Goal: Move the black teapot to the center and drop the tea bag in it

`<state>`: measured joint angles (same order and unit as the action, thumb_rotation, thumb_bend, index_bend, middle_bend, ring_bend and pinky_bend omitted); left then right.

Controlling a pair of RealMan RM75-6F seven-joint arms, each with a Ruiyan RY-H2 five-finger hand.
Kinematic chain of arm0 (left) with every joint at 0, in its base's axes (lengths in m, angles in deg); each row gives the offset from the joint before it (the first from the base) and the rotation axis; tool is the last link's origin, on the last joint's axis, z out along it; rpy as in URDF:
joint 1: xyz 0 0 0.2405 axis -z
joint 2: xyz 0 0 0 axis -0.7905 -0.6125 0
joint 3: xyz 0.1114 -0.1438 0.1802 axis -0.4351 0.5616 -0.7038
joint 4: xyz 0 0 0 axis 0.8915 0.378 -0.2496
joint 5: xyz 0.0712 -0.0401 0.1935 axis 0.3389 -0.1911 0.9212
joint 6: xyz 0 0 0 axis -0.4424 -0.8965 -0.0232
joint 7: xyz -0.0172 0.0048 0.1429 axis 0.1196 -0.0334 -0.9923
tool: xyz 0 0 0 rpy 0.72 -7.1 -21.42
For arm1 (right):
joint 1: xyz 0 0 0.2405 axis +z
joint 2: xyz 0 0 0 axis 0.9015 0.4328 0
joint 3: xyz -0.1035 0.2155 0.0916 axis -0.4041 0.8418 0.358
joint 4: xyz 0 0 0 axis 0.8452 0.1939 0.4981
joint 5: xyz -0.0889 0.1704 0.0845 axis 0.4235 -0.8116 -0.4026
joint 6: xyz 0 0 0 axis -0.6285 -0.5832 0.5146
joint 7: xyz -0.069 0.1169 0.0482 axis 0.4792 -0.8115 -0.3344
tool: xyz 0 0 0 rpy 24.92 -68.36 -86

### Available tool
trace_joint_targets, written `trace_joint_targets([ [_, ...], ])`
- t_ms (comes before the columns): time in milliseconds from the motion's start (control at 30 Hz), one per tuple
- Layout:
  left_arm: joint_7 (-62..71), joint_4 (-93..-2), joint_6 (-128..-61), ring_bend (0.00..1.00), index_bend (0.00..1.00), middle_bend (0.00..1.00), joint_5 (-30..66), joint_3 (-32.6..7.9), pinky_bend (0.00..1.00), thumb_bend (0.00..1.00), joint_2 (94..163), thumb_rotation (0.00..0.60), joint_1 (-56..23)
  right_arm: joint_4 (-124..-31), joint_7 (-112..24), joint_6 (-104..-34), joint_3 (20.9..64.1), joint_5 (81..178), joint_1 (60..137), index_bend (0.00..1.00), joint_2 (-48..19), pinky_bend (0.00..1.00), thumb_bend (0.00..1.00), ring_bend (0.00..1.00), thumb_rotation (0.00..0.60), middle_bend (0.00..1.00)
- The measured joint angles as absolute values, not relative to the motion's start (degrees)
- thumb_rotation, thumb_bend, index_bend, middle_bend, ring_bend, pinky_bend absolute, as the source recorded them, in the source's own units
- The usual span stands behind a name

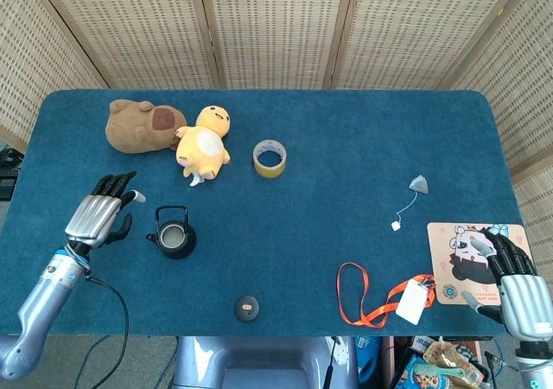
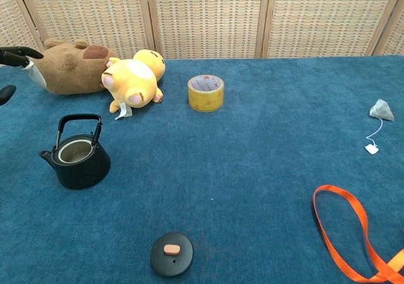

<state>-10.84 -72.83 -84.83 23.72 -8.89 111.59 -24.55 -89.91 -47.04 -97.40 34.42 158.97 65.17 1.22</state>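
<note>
The black teapot (image 1: 174, 234) (image 2: 77, 158) stands lidless on the left part of the blue table, handle upright. Its round black lid (image 1: 247, 308) (image 2: 171, 254) lies near the front edge. The tea bag (image 1: 419, 184) (image 2: 381, 110) lies at the right with its string and white tag (image 1: 396, 226) trailing toward me. My left hand (image 1: 102, 216) hovers just left of the teapot, fingers spread, holding nothing; only its fingertips (image 2: 17, 53) show in the chest view. My right hand (image 1: 511, 278) hovers open at the table's front right corner, empty.
A brown plush (image 1: 138, 125), a yellow plush (image 1: 204, 140) and a yellow tape roll (image 1: 270, 157) lie at the back. An orange lanyard with a card (image 1: 380, 301) and a cartoon mat (image 1: 467, 249) lie at the front right.
</note>
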Motion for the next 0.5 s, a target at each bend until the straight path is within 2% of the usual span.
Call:
trace_joint_targets([
  [500,-14.0,-67.63,-79.22,0.0,0.3,0.0,15.17,-9.48,0.0,0.84,115.85,0.6,-18.06,-89.49,-47.59,-97.18,34.32,158.45,64.8,0.22,1.14,0.21,0.15,0.13,0.6,0.17],
])
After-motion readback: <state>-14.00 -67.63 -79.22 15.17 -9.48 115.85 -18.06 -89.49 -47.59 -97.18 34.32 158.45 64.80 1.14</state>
